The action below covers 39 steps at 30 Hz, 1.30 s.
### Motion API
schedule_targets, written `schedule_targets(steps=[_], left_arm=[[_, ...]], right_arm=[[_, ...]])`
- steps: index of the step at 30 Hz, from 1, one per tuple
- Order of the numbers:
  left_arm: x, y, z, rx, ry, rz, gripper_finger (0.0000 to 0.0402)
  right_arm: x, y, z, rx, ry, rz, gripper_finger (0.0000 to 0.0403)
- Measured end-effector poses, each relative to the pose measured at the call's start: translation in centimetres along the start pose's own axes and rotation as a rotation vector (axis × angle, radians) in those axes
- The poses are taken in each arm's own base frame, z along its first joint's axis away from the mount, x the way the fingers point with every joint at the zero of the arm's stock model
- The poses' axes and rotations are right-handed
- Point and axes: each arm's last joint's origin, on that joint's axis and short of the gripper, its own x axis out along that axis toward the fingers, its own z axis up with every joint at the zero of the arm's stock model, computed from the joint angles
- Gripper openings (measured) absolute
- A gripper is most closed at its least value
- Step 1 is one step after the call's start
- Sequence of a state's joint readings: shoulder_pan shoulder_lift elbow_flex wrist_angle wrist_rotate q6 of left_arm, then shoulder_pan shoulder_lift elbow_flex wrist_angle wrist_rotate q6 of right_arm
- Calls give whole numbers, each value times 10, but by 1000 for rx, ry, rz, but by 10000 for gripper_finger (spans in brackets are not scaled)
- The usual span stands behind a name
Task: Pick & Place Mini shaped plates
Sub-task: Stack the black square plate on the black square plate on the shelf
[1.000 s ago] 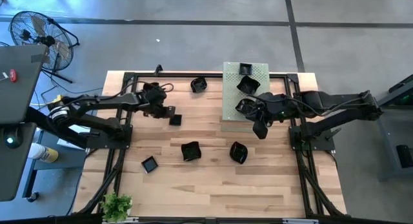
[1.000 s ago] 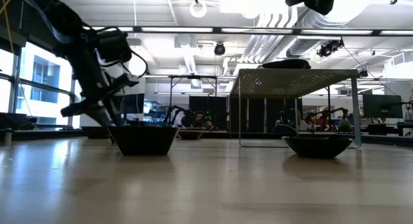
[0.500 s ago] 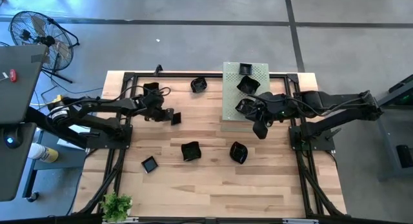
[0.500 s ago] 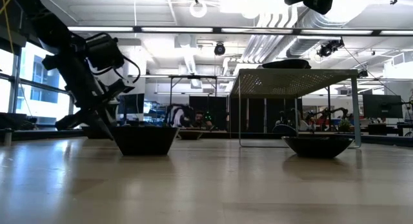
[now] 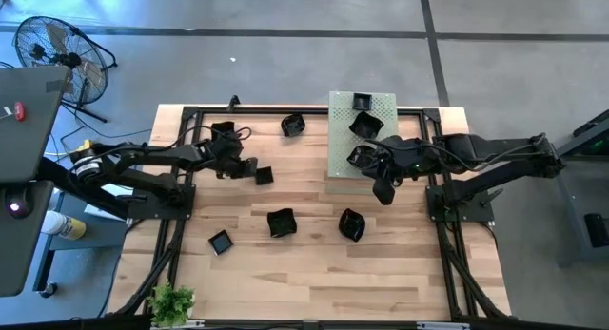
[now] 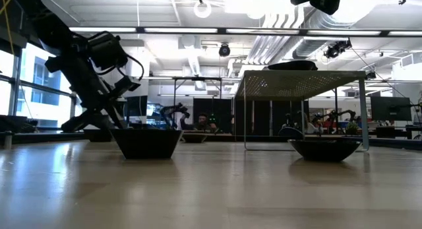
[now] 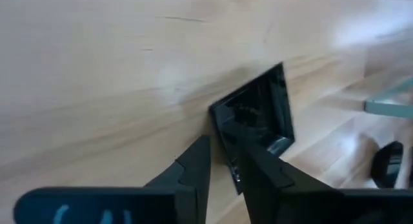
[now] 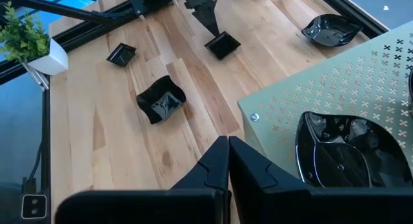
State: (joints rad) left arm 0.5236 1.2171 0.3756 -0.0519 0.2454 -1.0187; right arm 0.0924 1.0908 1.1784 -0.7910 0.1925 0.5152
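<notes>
Mini shaped plates are lying scattered, and I am checking each view for trouble.

From above, I am seeing the left jaws (image 5: 251,171) reaching onto one small square plate (image 5: 265,175), which is sitting on the surface (image 5: 304,263) just at their tips. Three more plates are lying well beyond them: a wavy one (image 5: 281,222), a rounder one (image 5: 351,224) and a little square one (image 5: 221,242). The right jaws (image 5: 383,190) are hanging beside the pale green board (image 5: 340,140), which is carrying several plates already.

At table height, the left arm (image 6: 92,64) is leaning down behind a dark dish (image 6: 147,142); I cannot tell from here how its tips are meeting the plate.

Through the left wrist camera, the jaws are straddling one wall of the square plate (image 7: 255,124), one finger (image 7: 193,169) outside and the other over the inside. I am judging this a thin, glossy rim grip: if it is shallow, the plate may be slipping or pivoting once lifted, and it is looking tilted already. Pressing down could also be scraping it along the wood.

Through the right wrist camera, the right jaws (image 8: 228,161) are together, holding nothing, just beside the board's corner (image 8: 271,108). A large dish (image 8: 352,146) is crowding that edge, so I am worrying a delivered plate could be landing on it and sliding off.
</notes>
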Motion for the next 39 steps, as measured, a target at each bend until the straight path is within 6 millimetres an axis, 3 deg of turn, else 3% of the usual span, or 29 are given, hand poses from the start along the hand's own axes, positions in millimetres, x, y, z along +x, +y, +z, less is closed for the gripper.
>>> schedule_targets(steps=[8,17,31,35,39], left_arm=[[2,1,1,-9,-33,27,74],[2,1,1,-8,-37,28,4],[2,1,0,46,-5,11,94],[2,2,1,50,-24,31,84],[2,1,1,85,-19,27,44]], right_arm=[[0,0,0,-5,-4,-7,4],[0,-1,0,-23,-9,-16,4],[0,-1,0,-25,-9,-16,4],[0,-1,0,-25,-9,-16,3],[0,-1,0,-25,-9,-16,2]])
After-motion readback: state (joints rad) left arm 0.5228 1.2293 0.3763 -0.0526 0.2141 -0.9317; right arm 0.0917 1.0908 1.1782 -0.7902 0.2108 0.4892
